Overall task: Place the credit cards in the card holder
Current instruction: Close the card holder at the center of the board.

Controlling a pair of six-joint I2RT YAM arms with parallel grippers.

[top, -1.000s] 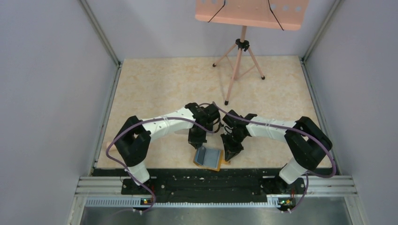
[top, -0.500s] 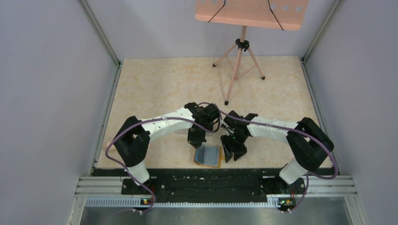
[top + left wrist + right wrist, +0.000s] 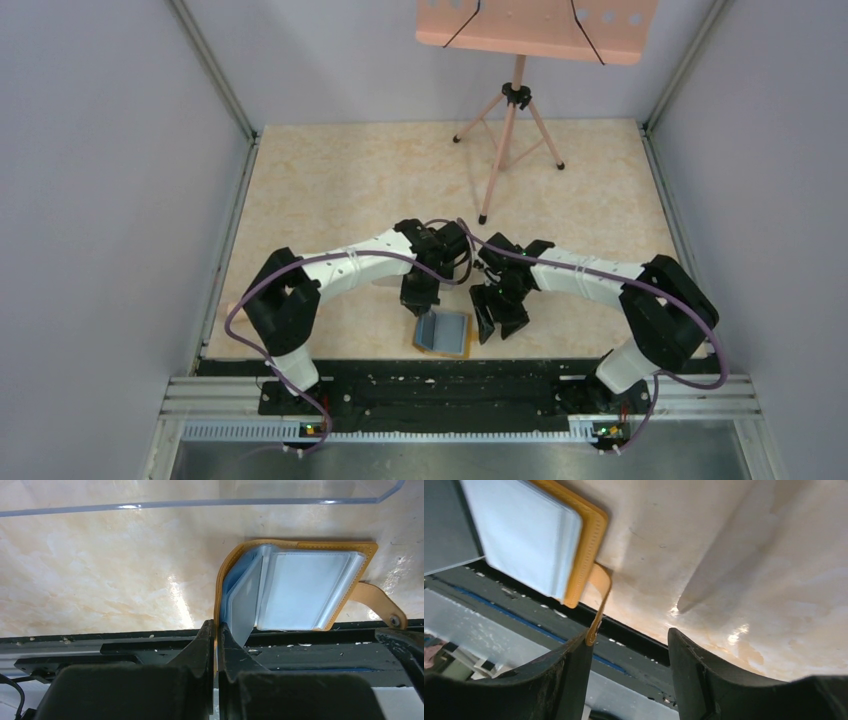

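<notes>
Pale grey walls (image 3: 100, 200) box in a cream marbled counter (image 3: 330, 180). The left tool (image 3: 216, 630) is pinched tight on the raised left cover of the card holder (image 3: 300, 587), which lies open at the counter's near edge by a black rail (image 3: 350, 385). The right tool (image 3: 629, 639) gapes partway, holding nothing, its finger just beside the clasp tab (image 3: 600, 592). A pink music stand (image 3: 535, 25) stands at the back.

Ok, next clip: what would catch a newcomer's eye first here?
The orange card holder lies open at the near edge of the table, blue-grey pockets up. The left gripper is shut on its cover edge, while the right gripper stands open beside the clasp tab. A pink music stand rises at the far end.
</notes>
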